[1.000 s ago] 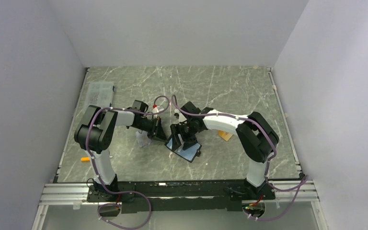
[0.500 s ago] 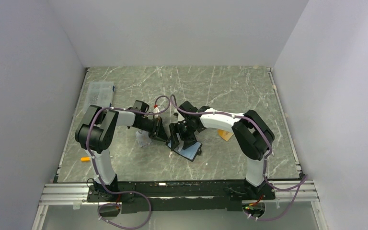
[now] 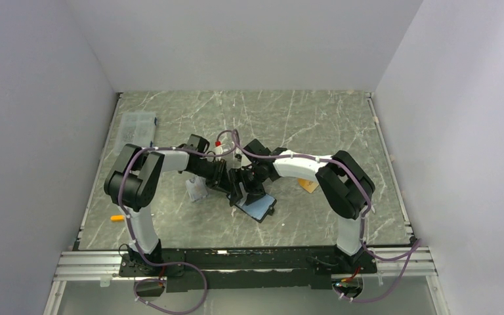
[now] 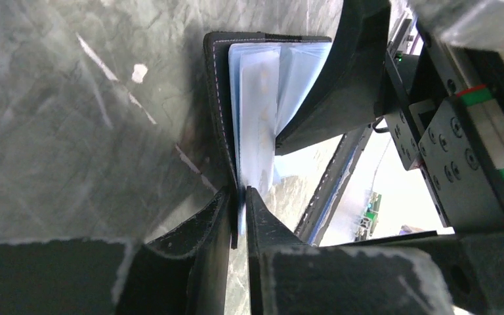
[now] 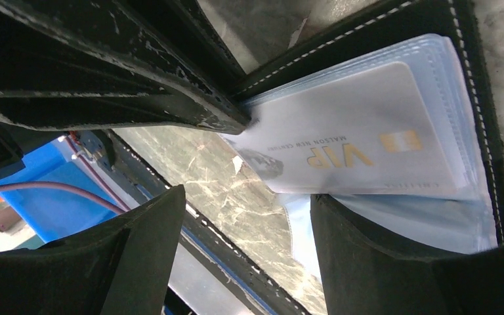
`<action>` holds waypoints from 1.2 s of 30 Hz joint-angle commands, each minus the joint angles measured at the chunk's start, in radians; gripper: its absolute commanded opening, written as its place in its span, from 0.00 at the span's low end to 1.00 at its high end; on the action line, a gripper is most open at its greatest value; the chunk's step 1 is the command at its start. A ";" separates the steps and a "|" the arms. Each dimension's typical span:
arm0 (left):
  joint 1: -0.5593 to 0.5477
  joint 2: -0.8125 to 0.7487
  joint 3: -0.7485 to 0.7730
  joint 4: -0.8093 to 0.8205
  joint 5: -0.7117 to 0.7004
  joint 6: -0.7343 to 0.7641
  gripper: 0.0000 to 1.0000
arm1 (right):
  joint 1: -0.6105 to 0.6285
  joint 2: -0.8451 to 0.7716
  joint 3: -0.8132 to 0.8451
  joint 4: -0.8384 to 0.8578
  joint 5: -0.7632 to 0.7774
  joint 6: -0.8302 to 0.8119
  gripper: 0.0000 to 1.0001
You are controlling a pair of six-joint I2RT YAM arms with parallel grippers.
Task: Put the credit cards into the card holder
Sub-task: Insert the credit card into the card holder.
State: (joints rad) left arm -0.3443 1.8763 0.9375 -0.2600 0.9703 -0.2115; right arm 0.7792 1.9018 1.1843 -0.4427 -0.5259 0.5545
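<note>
Setting: a robotics lab test cell. Evidence from the top view: plain white walls [image 3: 249, 39] box in the table [image 3: 315, 118] at 9, 12 and 3 o'clock. The tabletop is a grey marble-pattern sheet. An aluminium rail [image 3: 92, 266] runs along the 6 o'clock edge, where the left arm [image 3: 134, 184] and right arm [image 3: 344, 187] are mounted. Purple-sleeved cables [image 3: 190, 275] loop below the rail. A clear plastic box [image 3: 138, 125] sits near 10 o'clock.

Black-and-white arms [image 3: 142, 226], purple cables [image 3: 204, 282]
</note>
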 commanded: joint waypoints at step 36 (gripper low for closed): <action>-0.061 0.032 0.043 -0.086 -0.185 0.087 0.00 | -0.042 -0.161 -0.212 0.025 -0.022 -0.039 0.88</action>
State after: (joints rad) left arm -0.3897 1.8931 0.9897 -0.3187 0.8398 -0.1650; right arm 0.7597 1.8015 1.0393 -0.3305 -0.6060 0.5396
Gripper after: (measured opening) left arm 0.098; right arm 0.954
